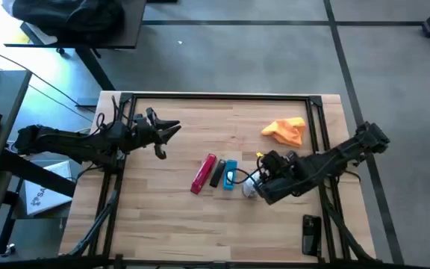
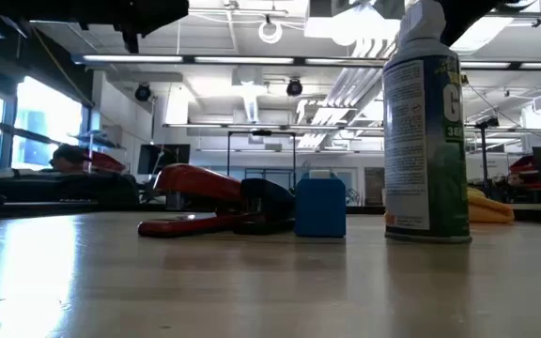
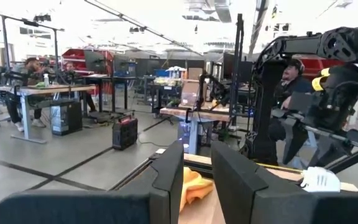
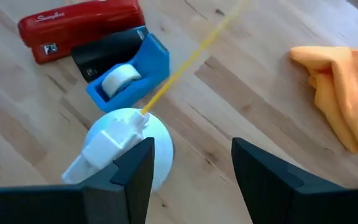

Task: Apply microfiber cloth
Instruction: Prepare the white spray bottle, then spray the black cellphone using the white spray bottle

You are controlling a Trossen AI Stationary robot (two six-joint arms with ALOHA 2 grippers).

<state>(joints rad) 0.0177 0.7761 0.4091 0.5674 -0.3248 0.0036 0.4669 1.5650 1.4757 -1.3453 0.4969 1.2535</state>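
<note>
Item: microfiber cloth [image 1: 287,131]. Orange, crumpled in a loose heap on the wooden counter [image 1: 185,232], toward the far right corner, well apart from the other goods. Judged soft, light and limp; it should bunch rather than slide, so a pinch on a raised fold at the top of the heap looks the best hold.

Item: spray can [image 2: 427,122]. White-capped, upright, just beside the right tool.

Item: red stapler [image 1: 203,173], black block and blue tape dispenser [image 1: 230,175], laid side by side mid-counter.

Right tool [image 4: 188,163]: over the spray can's cap, fingers apart, nothing clamped; the cloth lies near, beyond it.

Left tool [image 3: 196,174]: held above the counter's left side, well apart from the cloth, fingers seemingly parted with a narrow gap, empty.
</note>
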